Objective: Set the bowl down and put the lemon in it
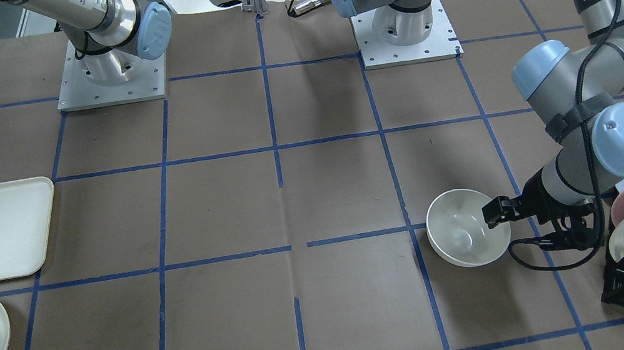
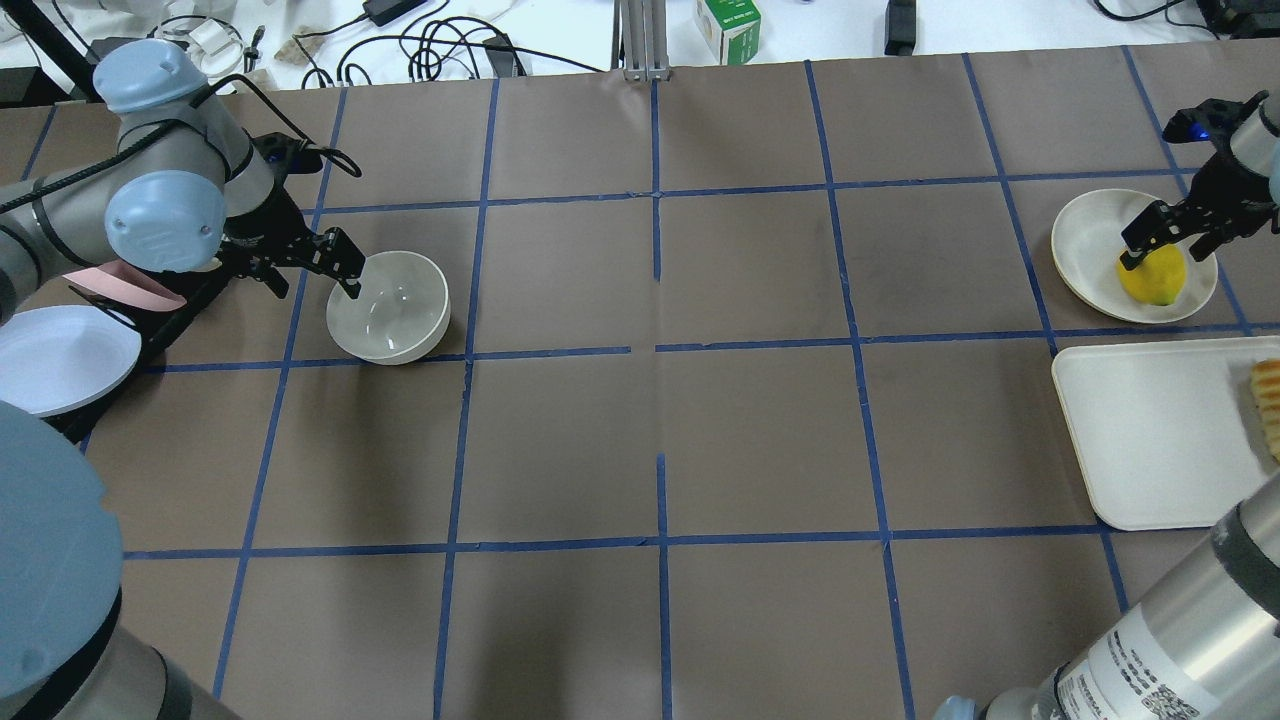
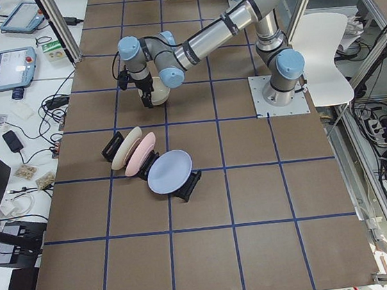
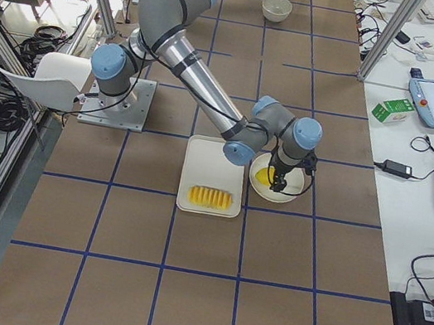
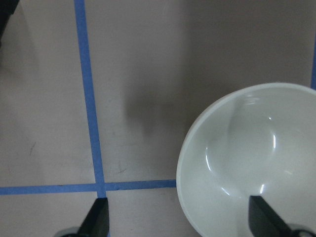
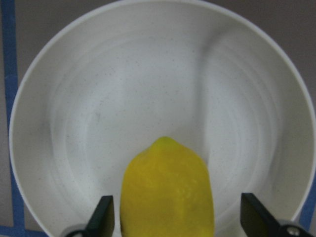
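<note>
Bowl [image 5: 252,158] rim sits below spread fingers of left gripper [image 5: 180,219], not yet between them. Lemon [image 6: 167,187] on plate [image 6: 98,98] lies between spread fingers of right gripper [image 6: 177,219], unpinched.

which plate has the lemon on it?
The off-white plate beside the tray, under the right gripper, holds the lemon; the three racked plates hold nothing.

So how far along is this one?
Done: nothing yet; the bowl stands on the table, left gripper jaws open above its rim. In hand: right gripper jaws open either side of the lemon, lying on its plate. Left: grasp and place the bowl; grasp the lemon, carry, drop it in the bowl.
</note>
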Motion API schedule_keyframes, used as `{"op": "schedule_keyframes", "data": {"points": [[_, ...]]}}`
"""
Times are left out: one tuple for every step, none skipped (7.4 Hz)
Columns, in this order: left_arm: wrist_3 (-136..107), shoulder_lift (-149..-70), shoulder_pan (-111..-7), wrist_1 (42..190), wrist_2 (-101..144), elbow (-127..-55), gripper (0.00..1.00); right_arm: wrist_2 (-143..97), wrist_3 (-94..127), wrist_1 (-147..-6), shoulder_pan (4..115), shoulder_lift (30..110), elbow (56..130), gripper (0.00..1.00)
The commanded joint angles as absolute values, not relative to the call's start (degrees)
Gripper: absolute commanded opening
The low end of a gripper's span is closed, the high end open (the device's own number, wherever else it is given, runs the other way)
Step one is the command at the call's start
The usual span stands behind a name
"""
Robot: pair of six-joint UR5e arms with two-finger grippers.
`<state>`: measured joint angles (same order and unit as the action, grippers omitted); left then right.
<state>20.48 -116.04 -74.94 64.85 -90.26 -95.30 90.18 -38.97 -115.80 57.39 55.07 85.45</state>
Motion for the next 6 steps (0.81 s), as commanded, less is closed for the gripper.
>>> {"op": "schedule_keyframes", "data": {"points": [[21.53,-118.03,-74.97,64.25,-90.26,-96.58,0.67,90.35,-38.41,-115.84,57.39,55.28,85.96,0.33],[21.01,-118.04,-74.97,64.25,-89.92,-96.5,0.2,90.26,-38.15,-115.32,57.74,55.54,85.43,0.33],[21.01,-118.04,-74.97,64.25,-87.04,-95.81,0.0,90.61,-38.14,-114.09,58.09,57.9,85.34,0.33],[20.74,-118.12,-74.97,64.34,-86.4,-95.8,0.0,90.53,-38.14,-109.04,58.1,62.53,85.17,0.34],[20.66,-118.04,-74.97,64.25,-85.87,-95.71,0.0,90.79,-38.14,-104.81,58.1,69.36,85.34,0.36],[18.48,-117.25,-75.14,64.34,-84.22,-95.36,0.0,91.05,-37.97,-99.98,58.01,74.83,85.25,0.36]]}}
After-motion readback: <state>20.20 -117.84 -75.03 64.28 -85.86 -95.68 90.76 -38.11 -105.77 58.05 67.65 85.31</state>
